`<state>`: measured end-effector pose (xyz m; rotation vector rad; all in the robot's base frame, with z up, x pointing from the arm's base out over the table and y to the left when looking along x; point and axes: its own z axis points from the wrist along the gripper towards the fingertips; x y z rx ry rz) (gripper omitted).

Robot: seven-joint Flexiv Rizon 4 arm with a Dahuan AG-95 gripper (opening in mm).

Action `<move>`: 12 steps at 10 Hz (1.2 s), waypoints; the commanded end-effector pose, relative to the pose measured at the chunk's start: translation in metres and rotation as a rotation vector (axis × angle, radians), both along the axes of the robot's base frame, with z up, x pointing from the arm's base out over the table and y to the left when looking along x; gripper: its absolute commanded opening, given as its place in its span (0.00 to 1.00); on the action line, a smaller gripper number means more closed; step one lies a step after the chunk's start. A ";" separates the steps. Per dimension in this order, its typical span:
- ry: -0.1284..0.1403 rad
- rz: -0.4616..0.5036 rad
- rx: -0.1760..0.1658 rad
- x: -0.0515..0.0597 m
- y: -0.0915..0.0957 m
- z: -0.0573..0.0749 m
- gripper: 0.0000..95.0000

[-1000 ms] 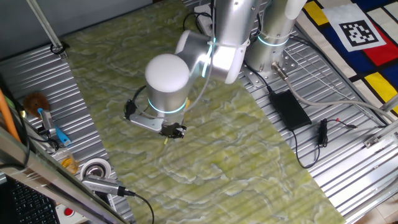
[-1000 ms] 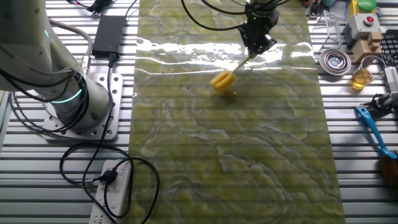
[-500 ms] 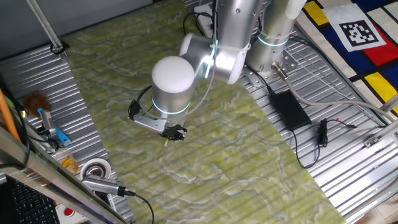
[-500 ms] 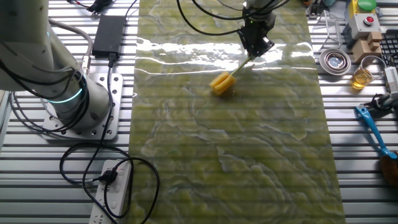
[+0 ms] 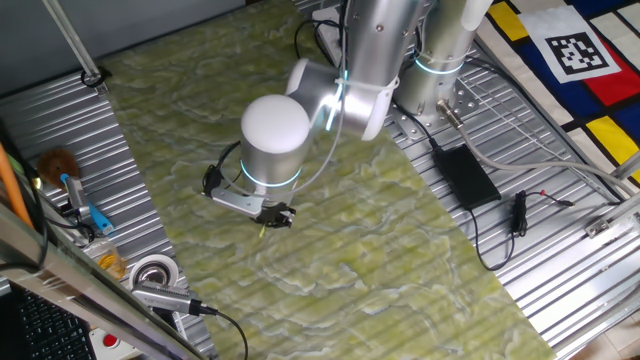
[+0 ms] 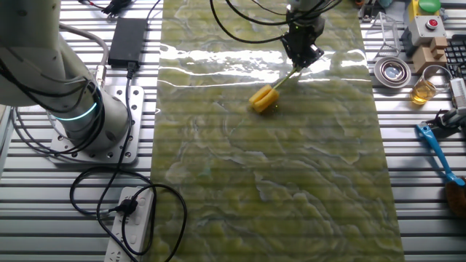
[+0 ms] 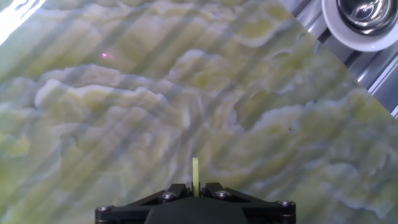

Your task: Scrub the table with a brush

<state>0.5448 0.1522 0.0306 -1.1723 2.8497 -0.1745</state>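
Note:
The brush (image 6: 264,98) has a chunky yellow head resting on the green-yellow marbled table (image 6: 277,182), and its thin handle slants up to my gripper (image 6: 300,61). The gripper is shut on the handle. In one fixed view the gripper (image 5: 272,216) sits under the arm's round white joint, with only the handle tip (image 5: 263,230) showing. In the hand view the handle end (image 7: 195,169) pokes up between the closed black jaws (image 7: 194,190) above the table (image 7: 155,99); the head is hidden there.
A metal bowl (image 6: 392,70), a jar of amber liquid (image 6: 423,89) and a blue-handled tool (image 6: 435,148) lie on the ribbed panel beside the table. A black power brick (image 6: 127,40) and cables lie by the arm's base (image 6: 87,120). The bowl also shows in the hand view (image 7: 362,22).
The brush head has shifted slightly across the table, with the gripper moving a little along with it. The grip is unchanged.

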 end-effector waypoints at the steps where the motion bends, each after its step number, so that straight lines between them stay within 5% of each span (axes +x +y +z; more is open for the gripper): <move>1: -0.001 0.007 0.000 0.003 -0.002 0.000 0.00; 12: 0.004 -0.061 0.000 0.003 0.021 -0.007 0.00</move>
